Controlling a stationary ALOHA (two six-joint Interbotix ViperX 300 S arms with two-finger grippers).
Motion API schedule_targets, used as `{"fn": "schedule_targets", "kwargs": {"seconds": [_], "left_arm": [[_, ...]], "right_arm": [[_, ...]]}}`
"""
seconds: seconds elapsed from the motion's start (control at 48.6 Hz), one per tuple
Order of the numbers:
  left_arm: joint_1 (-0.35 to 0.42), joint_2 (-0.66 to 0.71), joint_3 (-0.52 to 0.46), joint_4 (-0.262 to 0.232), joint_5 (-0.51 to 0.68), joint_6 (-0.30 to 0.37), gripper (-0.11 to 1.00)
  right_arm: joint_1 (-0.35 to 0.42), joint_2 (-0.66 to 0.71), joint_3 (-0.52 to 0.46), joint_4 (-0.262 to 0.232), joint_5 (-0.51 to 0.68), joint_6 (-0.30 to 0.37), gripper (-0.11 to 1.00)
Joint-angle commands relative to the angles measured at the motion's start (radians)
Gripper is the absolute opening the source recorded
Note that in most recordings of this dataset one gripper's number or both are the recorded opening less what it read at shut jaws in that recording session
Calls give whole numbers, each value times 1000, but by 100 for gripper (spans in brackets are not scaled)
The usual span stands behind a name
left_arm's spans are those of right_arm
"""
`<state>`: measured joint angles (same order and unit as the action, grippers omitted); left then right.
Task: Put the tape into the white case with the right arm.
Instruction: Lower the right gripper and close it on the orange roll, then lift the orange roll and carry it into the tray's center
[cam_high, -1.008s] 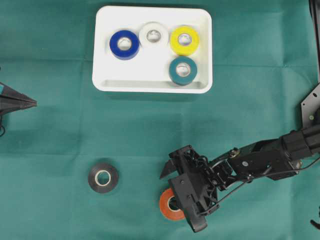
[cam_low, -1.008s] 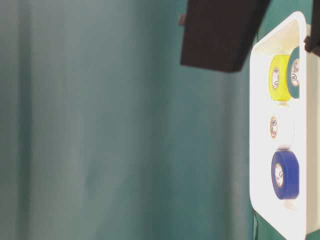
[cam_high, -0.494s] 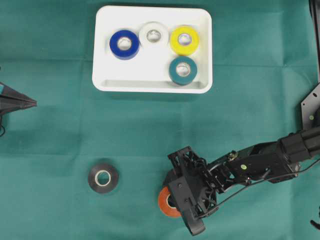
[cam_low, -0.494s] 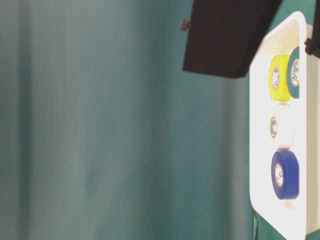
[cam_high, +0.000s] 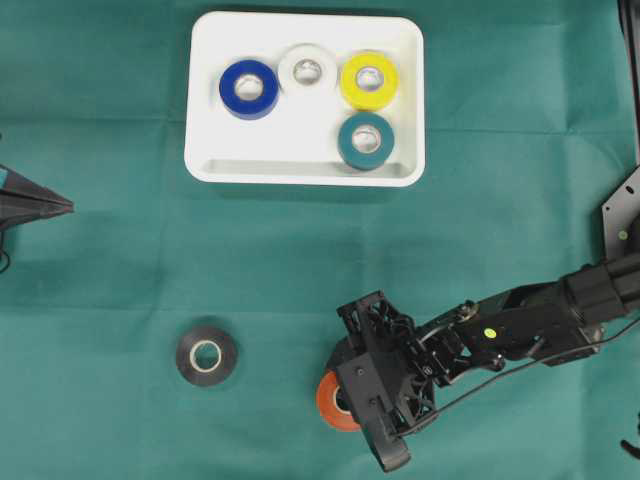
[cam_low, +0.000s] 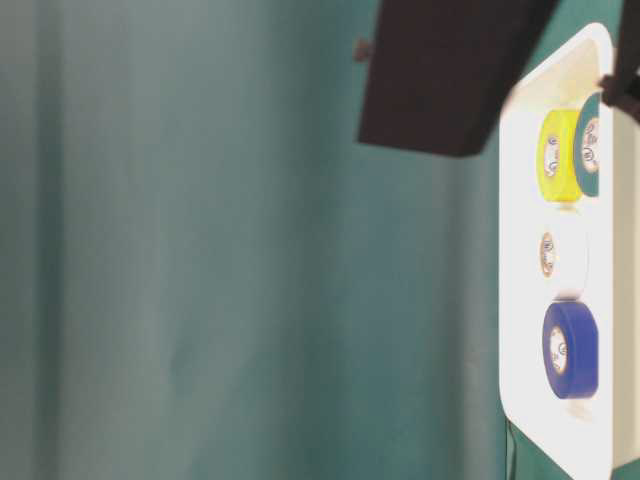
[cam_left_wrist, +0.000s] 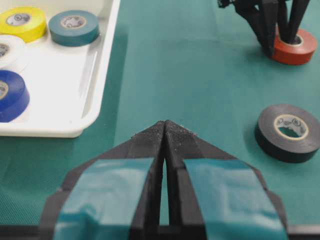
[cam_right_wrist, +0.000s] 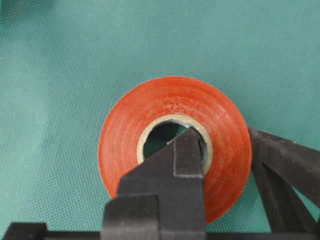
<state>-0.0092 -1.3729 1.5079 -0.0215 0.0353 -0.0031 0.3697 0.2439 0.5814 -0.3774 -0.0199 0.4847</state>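
Overhead view, right gripper (cam_high: 345, 400) clamped on half-hidden orange tape (cam_high: 328, 403), left gripper (cam_left_wrist: 165, 131) closed.

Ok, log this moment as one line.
right gripper: shut on orange tape, one finger in core | tape on cloth | white case: four rolls | left gripper: shut

Open green cloth (cam_high: 300, 240) up to white case (cam_high: 305, 172); black roll (cam_high: 207, 356) aside.

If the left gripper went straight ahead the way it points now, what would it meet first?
Probably nothing. The left gripper is shut and points between the white case and the black tape roll. Its line looks free across the green cloth, though depth is uncertain.
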Motion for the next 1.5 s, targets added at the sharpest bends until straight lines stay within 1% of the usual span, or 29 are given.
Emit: {"fn": "schedule_targets", "kwargs": {"seconds": [0.0, 0.288, 0.638, 0.782, 1.049, 1.481], "left_arm": [[2, 9, -12, 0, -6, 0, 0], [2, 9, -12, 0, -5, 0, 0], [2, 9, -12, 0, -5, 0, 0], [2, 9, -12, 0, -5, 0, 0], [2, 9, -11, 0, -6, 0, 0], [2, 9, -12, 0, -5, 0, 0]], "right_arm": [[-2, -66, -15, 0, 14, 3, 3], [-2, -150, -23, 5, 135, 3, 2], [-3, -155, -40, 5, 146, 5, 2], [-26, -155, -40, 3, 144, 3, 2], [-132, -155, -40, 3, 141, 3, 2], [-344, -156, -64, 0, 140, 2, 2]]}}
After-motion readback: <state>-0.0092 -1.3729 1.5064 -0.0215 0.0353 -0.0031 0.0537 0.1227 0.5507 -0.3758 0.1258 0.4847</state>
